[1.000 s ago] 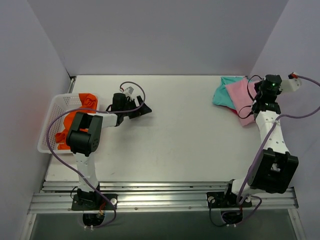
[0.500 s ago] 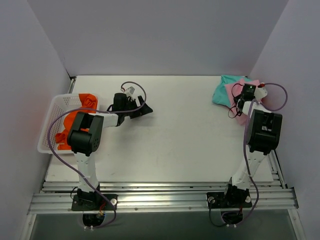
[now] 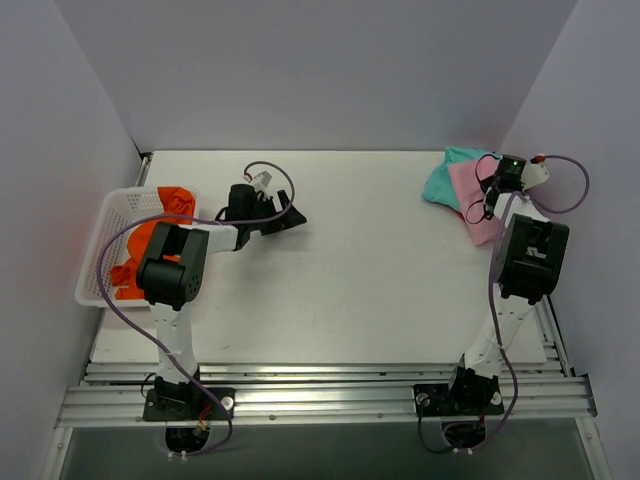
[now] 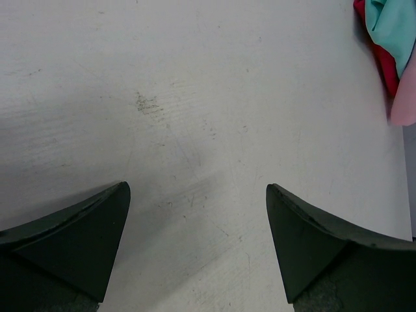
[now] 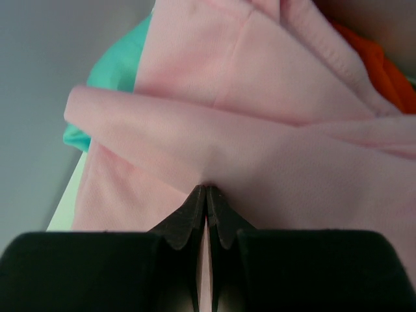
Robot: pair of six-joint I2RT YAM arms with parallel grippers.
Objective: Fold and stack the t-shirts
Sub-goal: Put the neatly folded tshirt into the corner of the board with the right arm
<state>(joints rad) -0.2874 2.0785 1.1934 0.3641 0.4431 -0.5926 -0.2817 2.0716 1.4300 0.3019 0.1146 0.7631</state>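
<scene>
The light pink t-shirt lies at the far right of the table on top of the teal t-shirt, with a sliver of the red t-shirt under them. My right gripper is shut on a fold of the pink t-shirt, its jaws pressed together; teal cloth and red-orange cloth show at the edges. The bright orange t-shirt lies in the basket. My left gripper is open and empty just above the bare table. The pile shows far off in its view.
A white mesh basket stands at the left edge of the table. Grey walls enclose the back and both sides. My right arm's elbow stands folded up near the right wall. A metal rail runs along the front edge.
My right arm has folded up and its gripper has shifted over the pile, pulling the pink t-shirt into a new shape. My left gripper has barely moved.
</scene>
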